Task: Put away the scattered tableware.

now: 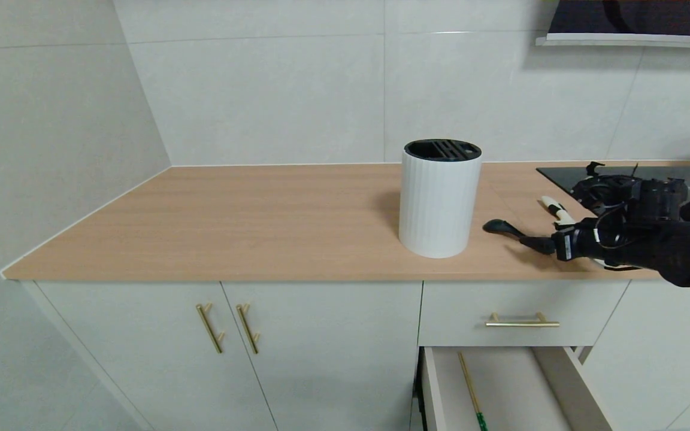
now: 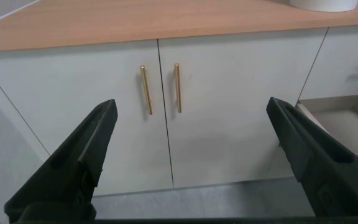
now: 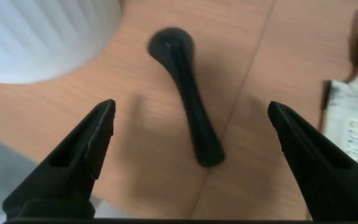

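A black utensil (image 1: pixel 502 228) with a rounded end lies on the wooden counter (image 1: pixel 261 221), just right of a white ribbed holder (image 1: pixel 439 203) with a black slotted top. A white knife (image 1: pixel 557 211) with a black band lies farther right. My right gripper (image 1: pixel 539 244) hovers low at the utensil's thin end. In the right wrist view its fingers (image 3: pixel 82 155) stand open on either side of the black utensil (image 3: pixel 188 106), apart from it, with the holder (image 3: pixel 42 31) and knife (image 3: pixel 353 106) at the sides. My left gripper (image 2: pixel 191 168) is open and holds nothing, facing the cabinet doors (image 2: pixel 166 124).
A black hob (image 1: pixel 620 179) with pan supports sits at the counter's right end. Below the counter's right part a drawer (image 1: pixel 501 389) stands open, holding a thin stick with a green tip (image 1: pixel 471 389). Gold handles (image 1: pixel 228 326) mark the cabinet doors. A tiled wall backs the counter.
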{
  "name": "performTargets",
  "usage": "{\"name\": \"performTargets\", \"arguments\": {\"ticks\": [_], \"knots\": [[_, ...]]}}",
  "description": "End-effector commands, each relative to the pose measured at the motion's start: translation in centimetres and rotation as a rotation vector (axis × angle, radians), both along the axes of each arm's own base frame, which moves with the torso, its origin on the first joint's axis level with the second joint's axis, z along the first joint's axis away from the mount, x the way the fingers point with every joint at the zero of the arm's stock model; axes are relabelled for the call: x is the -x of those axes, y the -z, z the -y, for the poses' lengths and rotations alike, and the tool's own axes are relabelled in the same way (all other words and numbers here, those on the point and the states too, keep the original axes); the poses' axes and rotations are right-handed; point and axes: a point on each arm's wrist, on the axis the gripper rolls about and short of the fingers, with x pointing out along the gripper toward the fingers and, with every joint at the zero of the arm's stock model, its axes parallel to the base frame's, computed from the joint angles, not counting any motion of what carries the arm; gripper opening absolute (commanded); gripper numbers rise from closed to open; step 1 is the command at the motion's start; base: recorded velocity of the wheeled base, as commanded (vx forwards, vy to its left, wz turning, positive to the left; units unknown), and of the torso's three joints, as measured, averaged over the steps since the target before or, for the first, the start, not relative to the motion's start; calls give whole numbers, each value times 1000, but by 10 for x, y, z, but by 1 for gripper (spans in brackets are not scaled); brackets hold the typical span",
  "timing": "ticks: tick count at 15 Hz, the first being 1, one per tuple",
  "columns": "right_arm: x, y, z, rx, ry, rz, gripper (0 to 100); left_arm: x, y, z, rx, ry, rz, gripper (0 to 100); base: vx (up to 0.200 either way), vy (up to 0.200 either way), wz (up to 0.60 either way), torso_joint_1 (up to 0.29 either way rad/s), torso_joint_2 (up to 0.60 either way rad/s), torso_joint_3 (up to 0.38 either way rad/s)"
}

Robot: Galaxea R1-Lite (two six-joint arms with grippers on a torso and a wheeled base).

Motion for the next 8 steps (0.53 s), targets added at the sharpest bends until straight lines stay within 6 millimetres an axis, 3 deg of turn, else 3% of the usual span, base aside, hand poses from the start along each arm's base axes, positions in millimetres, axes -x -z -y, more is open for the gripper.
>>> {"name": "performTargets", "arguments": {"ticks": [1, 8], "knots": [[-7, 15, -4, 35, 33, -13, 100, 0, 0, 0, 0, 0, -1, 100, 0, 0, 0, 0, 0, 0], [-17, 24, -4, 38, 40, 25, 100, 0, 0, 0, 0, 0, -1, 100, 0, 0, 0, 0, 0, 0]]}}
